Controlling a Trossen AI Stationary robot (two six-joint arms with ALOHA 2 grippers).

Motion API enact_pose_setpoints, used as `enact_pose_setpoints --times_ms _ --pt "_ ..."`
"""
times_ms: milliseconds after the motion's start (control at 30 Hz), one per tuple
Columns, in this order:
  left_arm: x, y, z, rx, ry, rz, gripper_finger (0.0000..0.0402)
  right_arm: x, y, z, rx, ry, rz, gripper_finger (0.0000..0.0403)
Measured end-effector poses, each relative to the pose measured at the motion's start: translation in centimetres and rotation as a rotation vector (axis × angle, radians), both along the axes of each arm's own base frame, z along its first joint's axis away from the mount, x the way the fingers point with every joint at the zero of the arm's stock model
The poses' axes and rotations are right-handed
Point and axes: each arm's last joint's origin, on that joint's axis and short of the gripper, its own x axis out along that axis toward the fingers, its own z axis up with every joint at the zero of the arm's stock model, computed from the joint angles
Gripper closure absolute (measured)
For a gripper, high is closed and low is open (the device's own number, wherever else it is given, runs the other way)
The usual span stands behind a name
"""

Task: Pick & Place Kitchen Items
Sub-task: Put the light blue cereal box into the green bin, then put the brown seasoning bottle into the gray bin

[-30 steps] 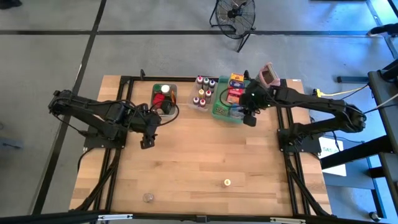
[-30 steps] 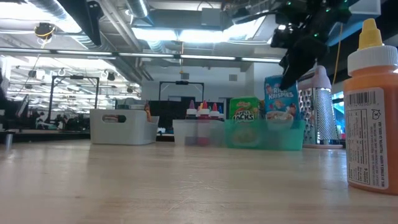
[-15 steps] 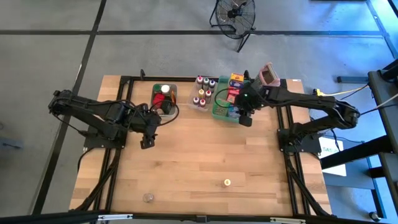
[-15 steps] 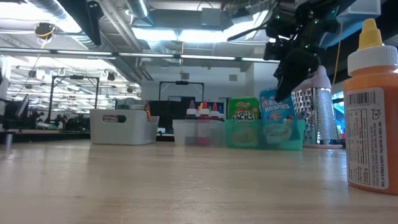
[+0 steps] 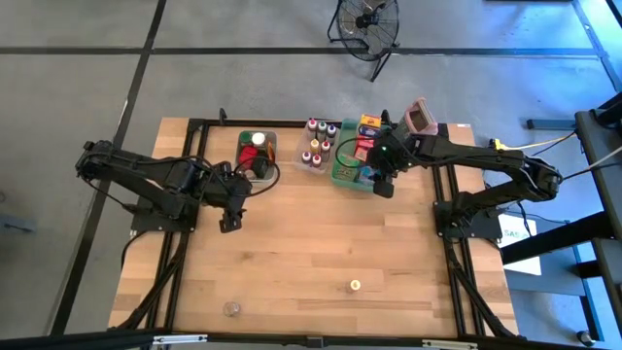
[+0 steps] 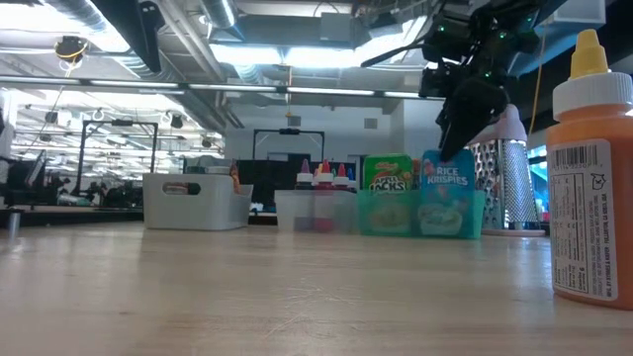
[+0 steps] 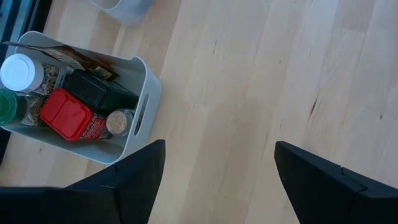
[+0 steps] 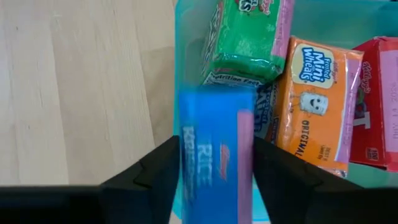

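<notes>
Right now the step in hand looks like a release: the right gripper (image 5: 382,181) hangs over the near corner of the green tray (image 6: 473,223), and the blue Rice Krispies box (image 8: 214,155) stands in that tray beside the green box (image 6: 388,182), with the orange box (image 8: 317,102) and a red one (image 8: 380,102) also packed in. From the wrist, the two dark fingers (image 8: 163,165) flank the blue box, which is blurred, so I cannot tell whether they touch it or have let go (in the level view the fingertips sit just above the box top, which hints at a parting grip).

The left gripper (image 5: 229,223) waits well above bare table with its fingers spread wide and nothing between them, near the white bin (image 7: 140,93) of jars and boxes.

Judging by the table, more remains: an orange bottle (image 6: 591,168) stands close to the level camera, and a clear jar (image 5: 231,309) lies well apart on the near boards.

Next the right arm needs a clean straight lift, fingers clear of the box's sides, so the upright box is not dragged over.
</notes>
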Motion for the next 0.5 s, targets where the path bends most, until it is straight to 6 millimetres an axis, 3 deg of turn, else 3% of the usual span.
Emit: enact_pose_setpoints --times_ms 333,500 --pt "0.0 0.0 0.0 0.000 0.000 0.000 0.0104 0.0 0.0 0.3 -0.026 -0.013 -0.004 0.0143" --pt "0.0 0.0 0.0 0.001 0.000 0.000 0.0103 0.2 -0.1 2.7 -0.054 -0.099 -0.020 0.0140"
